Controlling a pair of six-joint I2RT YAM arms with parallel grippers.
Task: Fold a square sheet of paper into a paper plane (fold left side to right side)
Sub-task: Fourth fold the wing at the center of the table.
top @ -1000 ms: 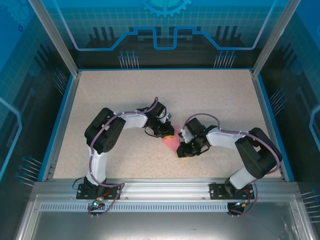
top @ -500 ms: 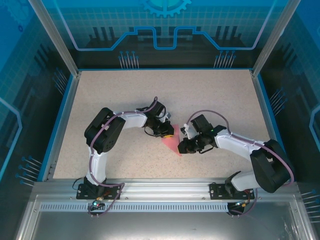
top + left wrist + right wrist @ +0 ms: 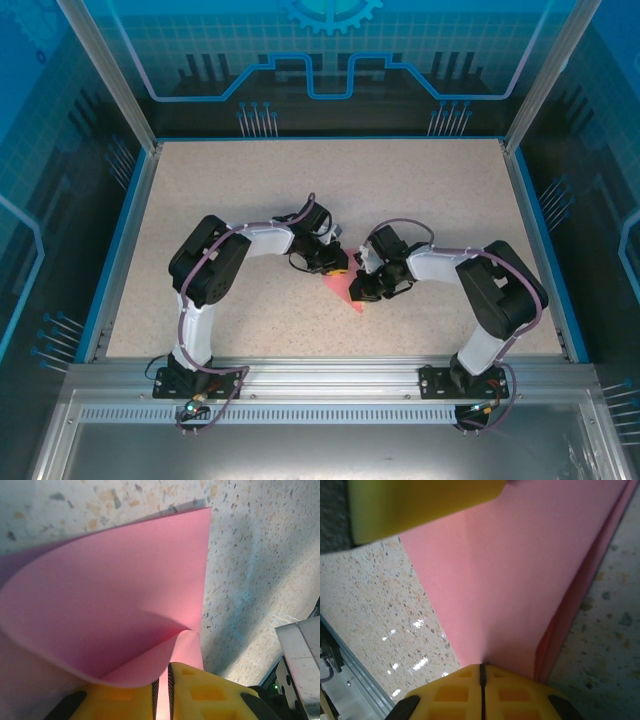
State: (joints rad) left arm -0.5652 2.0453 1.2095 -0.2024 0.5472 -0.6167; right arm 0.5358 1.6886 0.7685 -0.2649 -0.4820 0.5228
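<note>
The square sheet of paper (image 3: 343, 288) lies pink on the speckled table between my two grippers, partly folded over on itself. In the left wrist view the paper (image 3: 110, 590) curls up in a loose bend. My left gripper (image 3: 161, 672) is part open around its near edge, with pink showing in the thin slit between the yellow fingers. In the top view the left gripper (image 3: 338, 266) sits at the sheet's upper left and the right gripper (image 3: 360, 287) at its right side. My right gripper (image 3: 481, 666) is shut on the paper (image 3: 520, 580), which dimples at the fingertips.
The speckled table (image 3: 250, 200) is ringed by a blue rim and glass walls. An aluminium rail (image 3: 320, 375) runs along the near edge by the arm bases. A yellow finger (image 3: 420, 505) of the left gripper shows above the sheet in the right wrist view.
The right gripper has moved left onto the sheet's right side and shut on it, and the right arm's elbow has swung. The left arm has kept its place.
</note>
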